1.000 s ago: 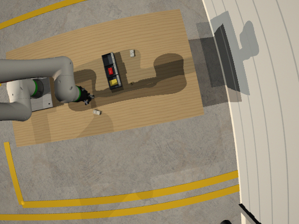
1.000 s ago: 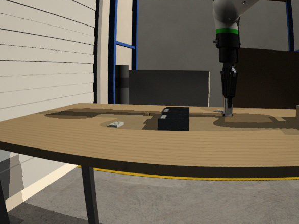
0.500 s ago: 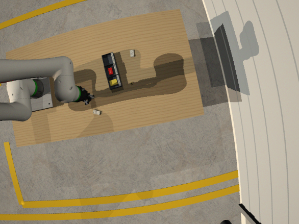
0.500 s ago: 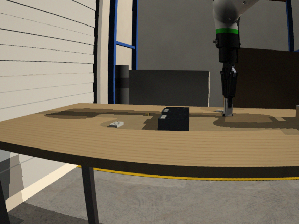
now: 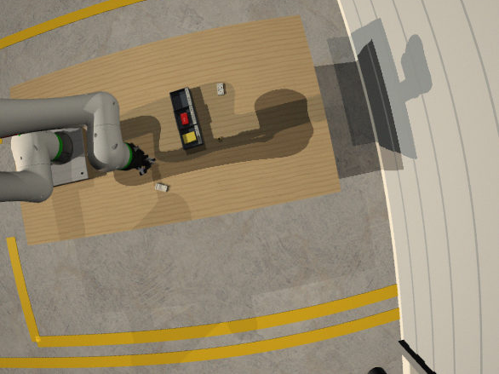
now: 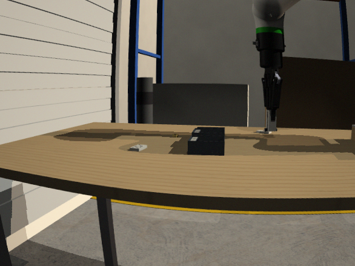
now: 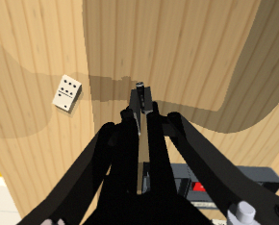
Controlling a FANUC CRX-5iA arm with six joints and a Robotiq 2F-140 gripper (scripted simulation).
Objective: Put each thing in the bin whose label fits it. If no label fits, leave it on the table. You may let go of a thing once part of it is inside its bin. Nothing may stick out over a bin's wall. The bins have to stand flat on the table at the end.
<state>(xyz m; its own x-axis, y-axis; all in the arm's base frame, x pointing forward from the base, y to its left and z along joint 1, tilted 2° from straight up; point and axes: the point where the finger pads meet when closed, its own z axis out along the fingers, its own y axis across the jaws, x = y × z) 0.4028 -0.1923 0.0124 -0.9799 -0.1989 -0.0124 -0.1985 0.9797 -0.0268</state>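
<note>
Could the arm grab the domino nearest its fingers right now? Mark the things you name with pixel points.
Probably not yet. The domino [image 5: 162, 187] [image 6: 262, 131] [image 7: 66, 93] looks close enough, with nothing standing between, but the fingers [image 5: 151, 160] [image 6: 272, 124] seem shut on a small black cylinder [image 7: 139, 87].

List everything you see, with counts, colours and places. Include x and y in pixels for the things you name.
table [image 5: 255, 59] [image 6: 151, 169] [image 7: 192, 48]: one, wooden, centre
bins [image 5: 180, 100] [image 6: 207, 147] [image 7: 168, 169]: three, dark, in a row on the table
red thing [image 5: 184, 118] [image 7: 197, 187]: one, middle bin
yellow thing [image 5: 189, 137]: one, end bin
dominoes [image 5: 162, 187] [image 7: 67, 93]: two, white, on the table
brassy bit [image 5: 220, 139] [image 6: 175, 136]: one, beside the bins
small cylinder [image 7: 139, 87]: one, black, at the fingertips, grip unclear
floor stripes [image 5: 213, 330] [image 6: 182, 209]: several, yellow
wall [image 5: 447, 187] [image 6: 54, 60]: one, cream
rack posts [image 6: 134, 57]: several, blue, background
arm [image 5: 43, 116] [image 6: 271, 5]: one, pale grey
hand [image 5: 150, 166] [image 6: 269, 130] [image 7: 142, 97]: one, black, arm's end
</note>
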